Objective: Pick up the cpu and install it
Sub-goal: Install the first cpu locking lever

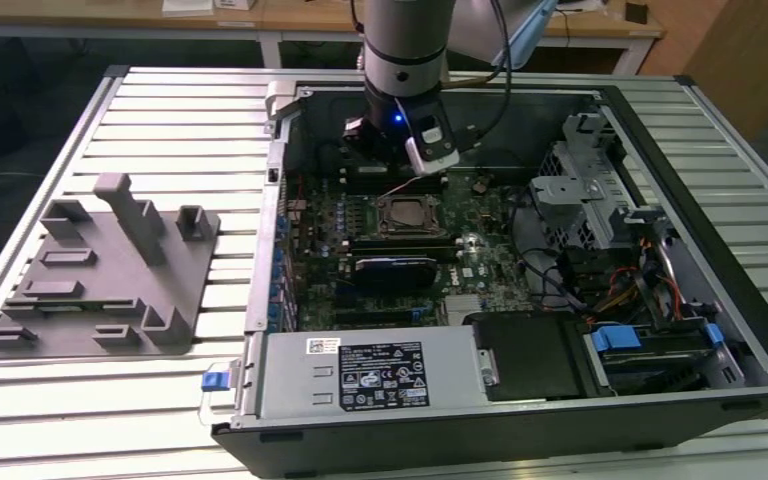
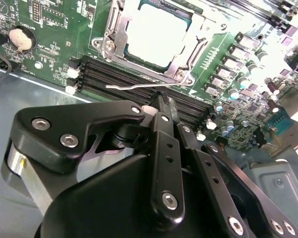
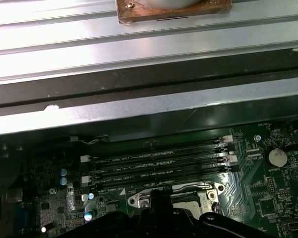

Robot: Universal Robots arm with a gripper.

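silver cpu: seated in the socket metal frame on the motherboard; a little also in first wrist view
case: open, lying flat, holds motherboard, drive cage right, power supply near
gripper: above memory slots beside socket, fingers pressed together, holding nothing
fixture: grey, on table, exterior view's left

one open computer case on the slatted counter, one grey fixture block beside it. one arm over the board, one tool. one cpu sitting in one socket frame. four memory slots in a row, and one round coin battery.
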